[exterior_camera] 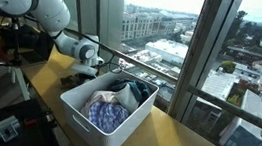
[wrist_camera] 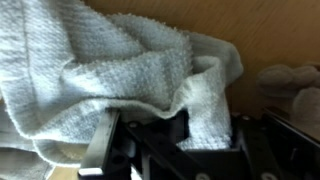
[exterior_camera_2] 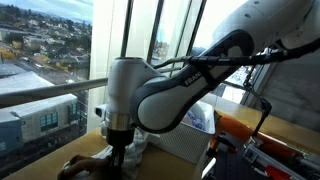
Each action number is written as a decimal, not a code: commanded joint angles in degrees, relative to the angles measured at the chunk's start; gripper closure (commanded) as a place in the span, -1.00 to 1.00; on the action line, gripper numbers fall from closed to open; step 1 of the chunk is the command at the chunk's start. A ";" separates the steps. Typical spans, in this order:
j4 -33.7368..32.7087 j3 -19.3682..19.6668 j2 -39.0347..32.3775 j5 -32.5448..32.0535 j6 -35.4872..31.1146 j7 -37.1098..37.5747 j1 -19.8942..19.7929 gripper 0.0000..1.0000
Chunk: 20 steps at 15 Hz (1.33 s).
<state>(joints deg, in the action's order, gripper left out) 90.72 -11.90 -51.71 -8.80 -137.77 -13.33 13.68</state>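
"Two fingers [wrist_camera: 102,140] and one fold, was that all the wrist view gave you?" asked Dana.

"Nearly. Reading from the left: the towel [wrist_camera: 130,70] lay bunched across the frame, a ridge of it stood up between the fingers of the claw [wrist_camera: 170,135], and a pale lump [wrist_camera: 285,80] sat off to the right, too blurred to name."

"Was the claw clamped on the ridge?"

"I could not tell. The fingers bracketed the cloth, neither wide apart nor together, but the terry itself hid whether they pressed it."

"And where was the towel in the room?"

"On the counter [exterior_camera: 184,137], under the arm [exterior_camera: 59,16]. In an exterior view the claw was at the left and the white bin [exterior_camera: 95,128] just beside it (the bin held a purple patterned cloth [exterior_camera: 106,113] and a dark garment [exterior_camera: 135,88]). The window [exterior_camera: 206,23] ran off to the right."

"So the step in hand looked like a pinch on that fold. How would it be done well?"

"My judgement: the ridge belonged deep between the fingers, not at their tips, since loose terry slips from a shallow bite. The claw belonged low against the counter while it squeezed, wrist square to the fold so both fingers met it evenly. One thick fold was a better hold than a thin edge."
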 commanded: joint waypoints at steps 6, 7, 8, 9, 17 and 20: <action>18.40 -0.53 23.04 -1.42 -6.36 0.44 0.18 1.00; 20.20 -0.21 26.14 -1.97 -7.29 0.77 0.40 1.00; 21.76 -0.37 29.31 -1.95 -7.46 0.59 0.19 1.00; 22.95 -0.46 32.28 -1.64 -7.22 0.40 -0.21 1.00; 25.55 2.66 51.86 1.55 -2.61 -1.96 -6.25 1.00; 24.13 6.35 53.41 1.31 0.12 -3.13 -9.41 1.00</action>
<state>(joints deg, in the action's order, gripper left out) 114.60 -8.47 -0.43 -8.54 -139.69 -14.37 6.51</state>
